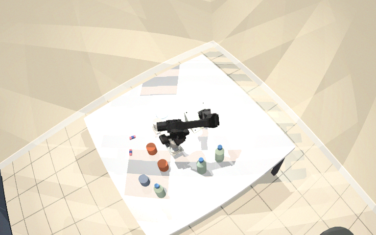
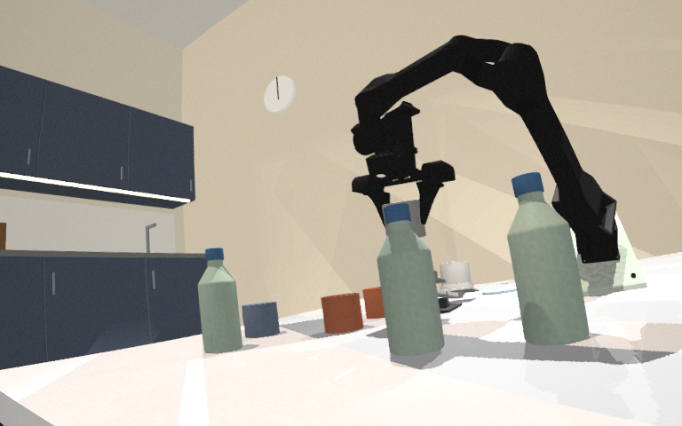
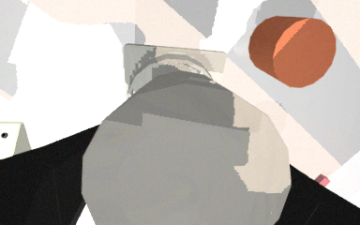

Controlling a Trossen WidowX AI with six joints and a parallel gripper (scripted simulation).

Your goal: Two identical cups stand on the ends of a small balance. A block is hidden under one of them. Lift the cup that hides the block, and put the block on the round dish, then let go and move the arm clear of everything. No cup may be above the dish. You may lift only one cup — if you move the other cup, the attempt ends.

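My gripper [image 2: 405, 219] [image 1: 172, 141] is shut on a grey cup [image 2: 416, 213] [image 3: 187, 159] and holds it well above the table. In the wrist view the cup fills most of the frame. Below it lies a pale square end pad of the balance [image 3: 141, 56] [image 1: 177, 151]. I cannot make out a block on it. The other cup [image 2: 455, 274] stands on the far end of the balance [image 2: 448, 302]. The flat pale blue dish [image 2: 498, 289] lies on the table behind, near the arm's base; no cup is over it.
Three green bottles [image 2: 218, 301] [image 2: 409, 295] [image 2: 548, 266] stand in front. Two orange cylinders [image 1: 151, 148] [image 1: 163, 165] [image 3: 292, 52] and a blue-grey one [image 1: 144, 179] stand left of the balance. Two small red-blue bits [image 1: 132, 137] [image 1: 130, 152] lie further left.
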